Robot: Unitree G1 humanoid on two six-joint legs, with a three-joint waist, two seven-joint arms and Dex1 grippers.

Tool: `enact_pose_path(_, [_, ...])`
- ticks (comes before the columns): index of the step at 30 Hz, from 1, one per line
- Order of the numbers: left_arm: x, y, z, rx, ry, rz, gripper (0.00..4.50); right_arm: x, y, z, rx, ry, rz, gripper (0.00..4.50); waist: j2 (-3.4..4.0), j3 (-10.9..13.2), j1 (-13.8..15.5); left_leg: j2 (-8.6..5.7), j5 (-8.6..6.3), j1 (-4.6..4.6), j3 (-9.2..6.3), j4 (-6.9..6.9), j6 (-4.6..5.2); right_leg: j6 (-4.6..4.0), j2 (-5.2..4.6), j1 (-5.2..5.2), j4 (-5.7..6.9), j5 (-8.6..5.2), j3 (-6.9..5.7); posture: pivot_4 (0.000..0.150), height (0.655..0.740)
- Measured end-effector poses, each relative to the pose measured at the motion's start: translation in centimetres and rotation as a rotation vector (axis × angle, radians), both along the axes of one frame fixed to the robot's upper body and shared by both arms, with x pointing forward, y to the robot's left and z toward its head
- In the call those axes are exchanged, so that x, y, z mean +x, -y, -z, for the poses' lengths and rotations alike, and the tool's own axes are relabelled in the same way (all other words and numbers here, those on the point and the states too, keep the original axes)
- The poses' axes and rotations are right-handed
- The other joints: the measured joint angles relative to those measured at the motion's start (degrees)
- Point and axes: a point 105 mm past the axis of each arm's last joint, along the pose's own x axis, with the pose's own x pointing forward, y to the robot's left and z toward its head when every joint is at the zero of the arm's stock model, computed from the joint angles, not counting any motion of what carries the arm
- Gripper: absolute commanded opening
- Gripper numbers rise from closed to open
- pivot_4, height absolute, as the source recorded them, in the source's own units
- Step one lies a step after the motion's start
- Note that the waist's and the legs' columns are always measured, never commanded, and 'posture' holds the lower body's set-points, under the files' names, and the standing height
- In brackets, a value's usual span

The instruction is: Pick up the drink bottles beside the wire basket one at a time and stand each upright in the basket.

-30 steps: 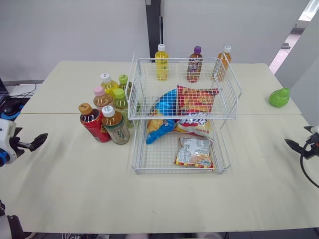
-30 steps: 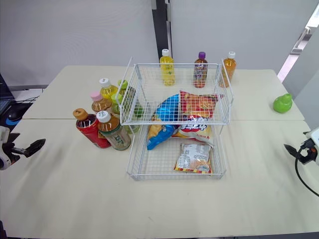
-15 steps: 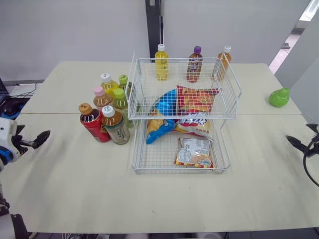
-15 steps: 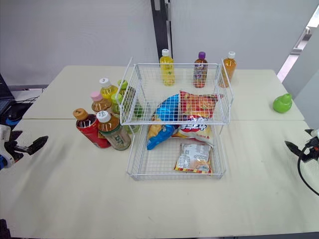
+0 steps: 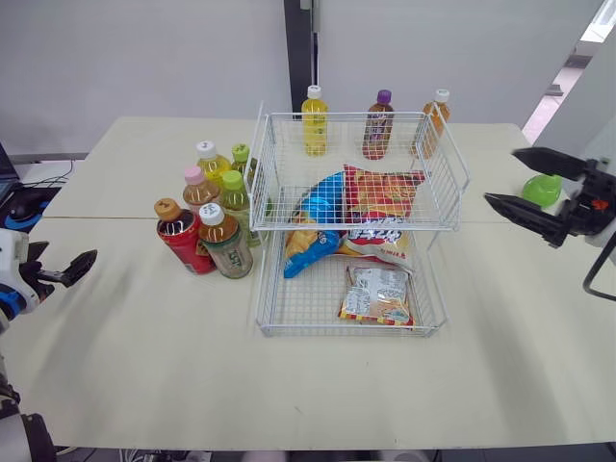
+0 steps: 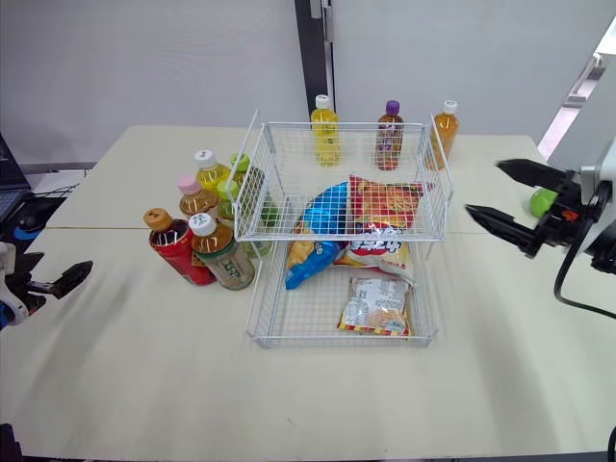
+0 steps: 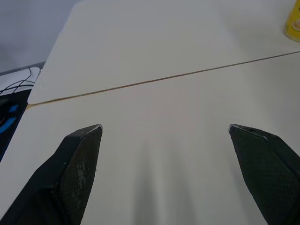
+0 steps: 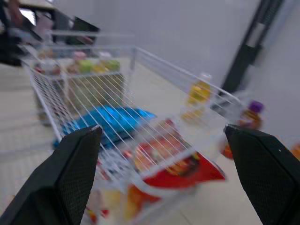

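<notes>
Right claw has risen beside basket — wide open — bottles stand upright.

Left of my white 2-tier wire basket, 6 capped bottles stand upright, bunched tight on the counter. 3 other bottles stand upright in a row behind it.

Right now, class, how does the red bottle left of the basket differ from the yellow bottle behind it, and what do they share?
The red bottle has a brown cap; the yellow bottle has a white one. The red bottle stands close among other bottles left of the wire basket; the yellow bottle stands apart in a row behind it. Both are upright, capped and outside the basket.
</notes>
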Motion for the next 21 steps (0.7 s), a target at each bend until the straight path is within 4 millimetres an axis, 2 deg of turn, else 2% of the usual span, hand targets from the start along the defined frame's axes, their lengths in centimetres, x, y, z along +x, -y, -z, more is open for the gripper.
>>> enact_pose_path(1, [0.0,0.1,0.2,-0.006,-0.003,0.001,4.50,-1.1,-1.9,-1.0,0.012,0.005,-0.069,4.45,-0.02,-0.01,0.07,0.01,0.00,0.00,-0.02,0.01,0.00,0.00,-0.04,0.00,0.00,0.00,-0.01,0.150,0.7400])
enact_pose_path(3, [0.0,0.2,0.5,-0.012,-0.006,0.003,4.50,-2.4,-3.9,-1.7,0.011,0.004,-0.140,4.45,-0.20,-0.08,0.29,0.04,0.00,0.00,-0.03,0.01,0.00,0.00,-0.08,0.00,-0.02,0.00,-0.04,0.150,0.7400])
enact_pose_path(7, [-0.4,0.1,1.3,-0.027,-0.029,-0.005,4.50,-3.4,-6.5,-1.0,0.032,-0.032,-0.221,4.45,-0.41,-0.13,0.58,0.06,0.00,-0.02,-0.05,0.03,0.01,-0.01,-0.10,-0.03,-0.03,0.00,-0.02,0.150,0.7400])
enact_pose_path(10, [-0.6,0.1,1.2,-0.036,-0.023,-0.006,4.50,-3.5,-8.3,-0.4,0.035,0.016,-0.269,4.45,-0.41,-0.13,0.72,0.15,0.00,-0.02,-0.05,0.04,0.01,-0.01,-0.06,-0.08,-0.01,0.01,-0.03,0.150,0.7400])
enact_pose_path(15, [-1.5,0.5,1.4,-0.048,-0.010,0.011,4.50,-3.5,-10.0,0.1,0.039,0.092,-0.327,4.45,-0.40,-0.13,0.78,0.24,-0.01,-0.08,-0.02,0.04,0.00,-0.02,-0.02,-0.25,0.04,0.01,-0.05,0.150,0.7400])
enact_pose_path(21, [-3.5,1.3,0.7,-0.076,0.033,0.043,4.50,-3.6,-10.2,1.0,-0.002,0.093,-0.346,4.45,-0.41,-0.13,0.80,0.49,-0.01,-0.30,-0.03,0.04,0.00,-0.08,0.05,-0.56,0.10,0.05,-0.09,0.150,0.7400])
